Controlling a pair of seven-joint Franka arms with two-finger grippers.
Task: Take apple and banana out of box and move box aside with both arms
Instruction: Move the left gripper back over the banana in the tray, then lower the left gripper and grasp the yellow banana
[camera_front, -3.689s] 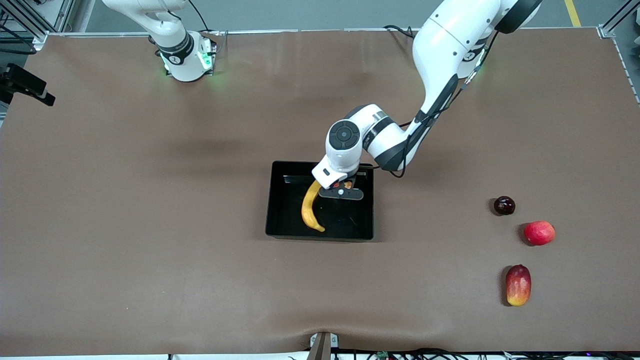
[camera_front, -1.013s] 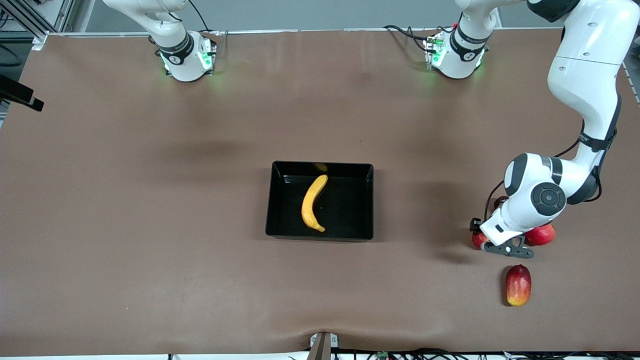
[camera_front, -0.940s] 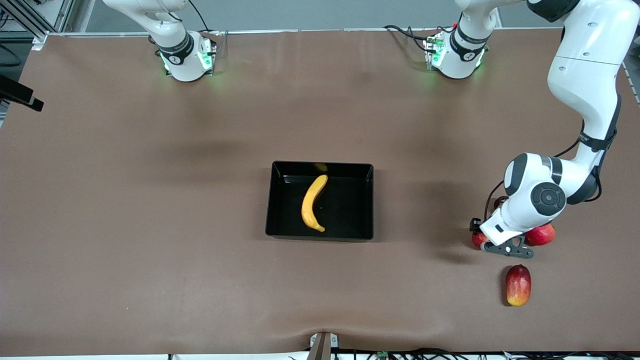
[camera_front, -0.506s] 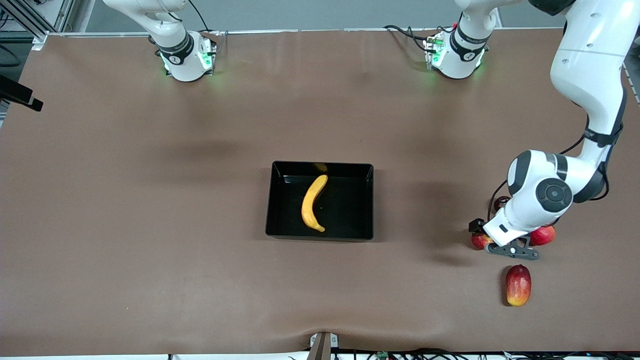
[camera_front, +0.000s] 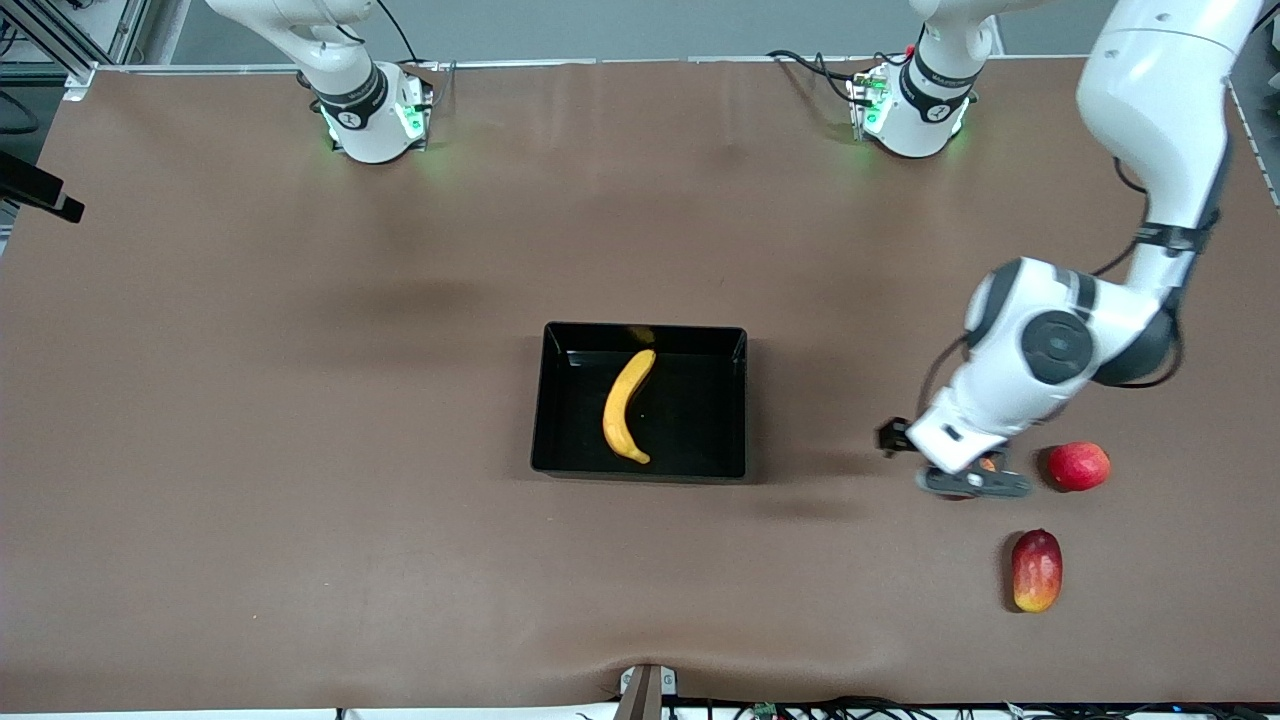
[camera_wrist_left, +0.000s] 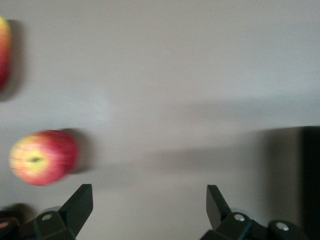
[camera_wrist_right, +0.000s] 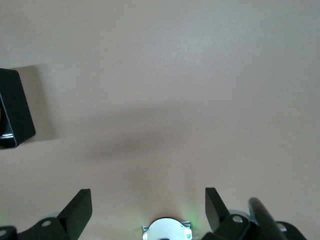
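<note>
Up and toward the box goes the left gripper (camera_front: 975, 484) since half a second ago: it sat low among the fruits then, and now it hangs higher over the bench (camera_front: 300, 450), with the round red fruit (camera_front: 1078, 466) that it partly covered showing whole.

At the right arm's end, the right arm waits. The right gripper (camera_wrist_right: 148, 205) hangs high over bare bench close to its own base, jaws spread wide with nothing between them, and one corner of the box shows at the edge of the right wrist view.

In the middle of the bench lies the box (camera_front: 700, 420), a shallow black tray with glossy walls. The banana (camera_front: 622, 410) lies inside it, in the half toward the right arm's end, running from the farther wall to the nearer one.

Toward the left arm's end, the left gripper is released and carries nothing; the left wrist view shows only bare bench between its fingers (camera_wrist_left: 80, 202). The small apple (camera_wrist_left: 44, 157), red with yellow streaks, rests free on the bench just beside those fingers, not touching them; from the front the gripper hides nearly all of it. The round red fruit lies near it, closer to the left arm's end. The mango (camera_front: 1037, 570) lies apart from both, nearer the front camera.
</note>
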